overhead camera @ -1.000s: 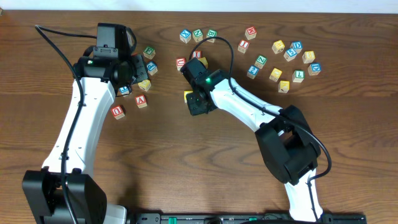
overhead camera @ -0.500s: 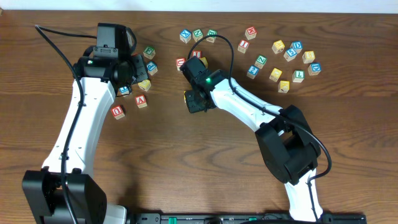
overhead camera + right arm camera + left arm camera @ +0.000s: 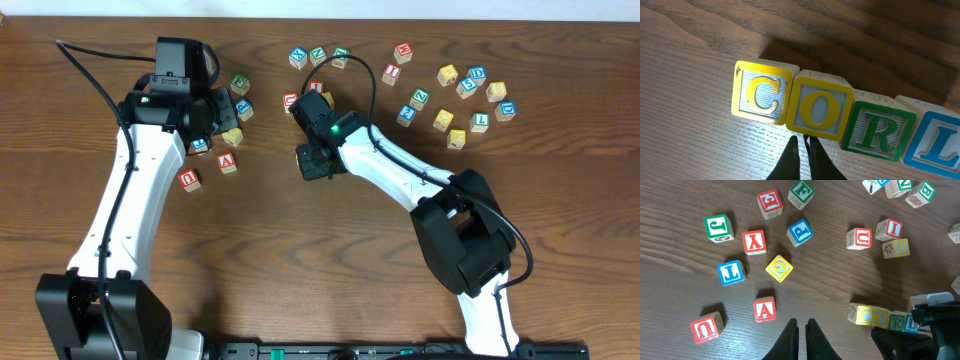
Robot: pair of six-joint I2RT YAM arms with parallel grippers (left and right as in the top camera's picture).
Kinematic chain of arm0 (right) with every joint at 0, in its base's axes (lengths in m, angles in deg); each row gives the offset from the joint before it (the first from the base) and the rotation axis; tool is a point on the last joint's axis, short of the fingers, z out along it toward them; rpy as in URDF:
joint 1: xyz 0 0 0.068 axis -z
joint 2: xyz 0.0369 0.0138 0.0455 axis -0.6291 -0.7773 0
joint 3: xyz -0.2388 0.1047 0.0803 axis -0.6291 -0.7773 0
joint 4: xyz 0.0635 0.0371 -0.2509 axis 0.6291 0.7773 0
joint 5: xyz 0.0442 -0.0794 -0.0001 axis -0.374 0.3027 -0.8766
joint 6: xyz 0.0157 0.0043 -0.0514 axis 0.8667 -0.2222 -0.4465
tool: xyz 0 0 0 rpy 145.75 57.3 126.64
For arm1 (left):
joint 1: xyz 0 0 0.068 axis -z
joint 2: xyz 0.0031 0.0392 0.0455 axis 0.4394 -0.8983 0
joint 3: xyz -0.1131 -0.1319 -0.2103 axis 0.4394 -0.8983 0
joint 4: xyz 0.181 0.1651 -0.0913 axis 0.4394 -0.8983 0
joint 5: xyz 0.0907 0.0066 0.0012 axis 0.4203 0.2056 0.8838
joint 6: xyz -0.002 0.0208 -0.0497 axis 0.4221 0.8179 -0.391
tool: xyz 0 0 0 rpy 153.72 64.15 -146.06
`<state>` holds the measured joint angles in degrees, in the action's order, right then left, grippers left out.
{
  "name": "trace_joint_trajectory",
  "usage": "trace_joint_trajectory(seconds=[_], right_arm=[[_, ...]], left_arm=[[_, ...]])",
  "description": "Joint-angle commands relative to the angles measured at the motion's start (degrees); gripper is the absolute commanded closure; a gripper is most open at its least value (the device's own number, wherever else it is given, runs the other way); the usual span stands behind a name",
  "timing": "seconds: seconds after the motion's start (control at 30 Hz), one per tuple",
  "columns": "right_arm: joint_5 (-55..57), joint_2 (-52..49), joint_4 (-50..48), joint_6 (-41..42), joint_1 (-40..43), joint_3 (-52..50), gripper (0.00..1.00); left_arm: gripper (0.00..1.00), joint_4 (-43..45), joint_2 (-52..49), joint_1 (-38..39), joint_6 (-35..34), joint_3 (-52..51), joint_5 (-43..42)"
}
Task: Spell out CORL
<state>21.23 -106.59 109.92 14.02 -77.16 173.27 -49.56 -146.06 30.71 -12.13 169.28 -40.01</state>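
In the right wrist view I saw the four cubes lying in one row on the table (image 3: 690,150), running from left of centre down toward the right edge. The yellow C cube (image 3: 761,99) came first, then the yellow O cube (image 3: 820,111), the green R cube (image 3: 879,134) and the blue L cube (image 3: 940,145), each against the next. The L cube was cut off by the frame's edge. The right gripper (image 3: 801,141) had its fingers pressed together and held nothing. Its tips sat at the O cube's lower edge, bottom centre, and I could not tell whether they touched it. From overhead that gripper covered most of the row, just left of centre in the upper half. The left gripper (image 3: 802,327), at the bottom centre of its own view, likewise had its fingers together and empty. It was over bare wood just right of the red A cube (image 3: 764,309), with the row at lower right and loose cubes (image 3: 779,268) scattered above.
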Motion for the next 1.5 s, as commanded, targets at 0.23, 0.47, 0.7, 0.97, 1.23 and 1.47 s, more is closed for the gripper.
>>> trace_joint_trajectory(seconds=[0.23,0.47,0.7,0.97,1.23,1.47], right_arm=[[-1.09,1.20,0.70,-0.13,-0.07,-0.20,0.99],[0.59,11.04,1.36,1.11,3.28,-0.07,0.97],[4.33,10.56,6.54,7.28,9.66,-0.15,0.98],[-0.17,3.82,7.85,8.35,11.61,-0.15,0.99],[-0.44,2.29,7.50,8.55,11.34,-0.15,0.99],[-1.51,2.29,7.17,8.92,10.62,-0.15,0.99]], left_arm=[[0.92,-0.35,-0.42,-0.13,0.94,0.48,0.72],[0.92,-0.35,-0.42,-0.13,0.96,0.48,0.74],[0.92,-0.35,-0.42,-0.13,0.96,0.48,0.74],[0.92,-0.37,-0.42,-0.13,0.96,0.48,0.74],[0.92,-0.37,-0.42,-0.13,0.94,0.48,0.72],[0.92,-0.37,-0.42,-0.13,0.94,0.48,0.74]])
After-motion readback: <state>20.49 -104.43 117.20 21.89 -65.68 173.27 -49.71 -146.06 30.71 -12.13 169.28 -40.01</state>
